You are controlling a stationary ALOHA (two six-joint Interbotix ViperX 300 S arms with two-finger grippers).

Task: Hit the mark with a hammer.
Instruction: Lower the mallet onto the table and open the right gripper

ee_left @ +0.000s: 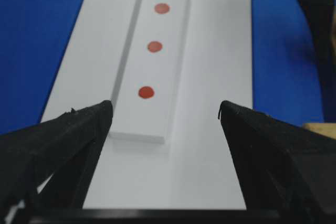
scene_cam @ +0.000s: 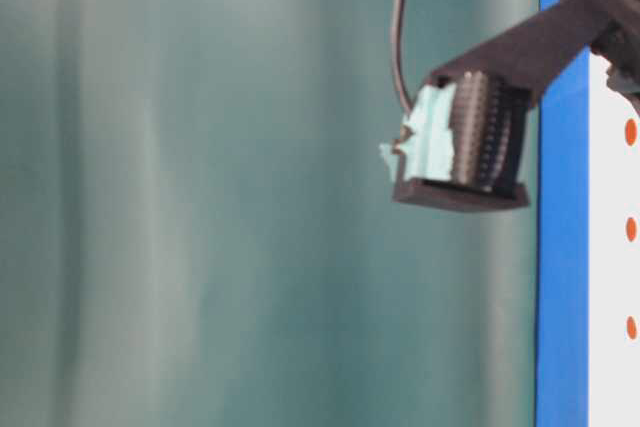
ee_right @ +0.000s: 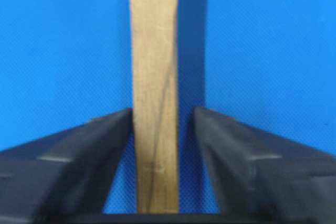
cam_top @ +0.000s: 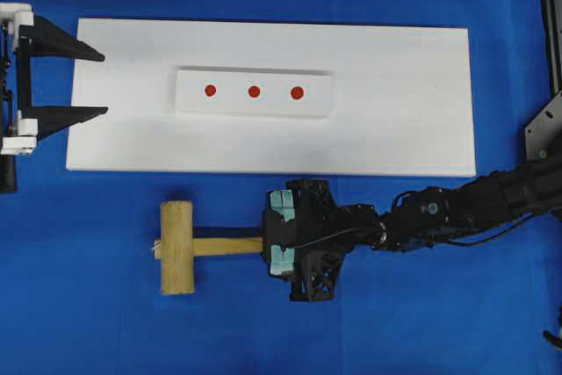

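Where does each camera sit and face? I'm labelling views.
Overhead: above, straight down on white rectangular board, light wooden mallet; left gripper, right gripper visible.
Table-level: low, looking along blue table; right gripper's taped finger close.
Left wrist: behind open left fingers, facing three red round dots.
Right wrist: behind right fingers straddling mallet handle.
Shared: dots in three views.

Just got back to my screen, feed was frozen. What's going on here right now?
The right gripper sits astride the hammer handle on the blue cloth, its jaws parted with a visible gap on one side, so no firm grip shows. The hammer lies flat below the white board. The left gripper hangs open at the board's left end, facing the block with three red marks.
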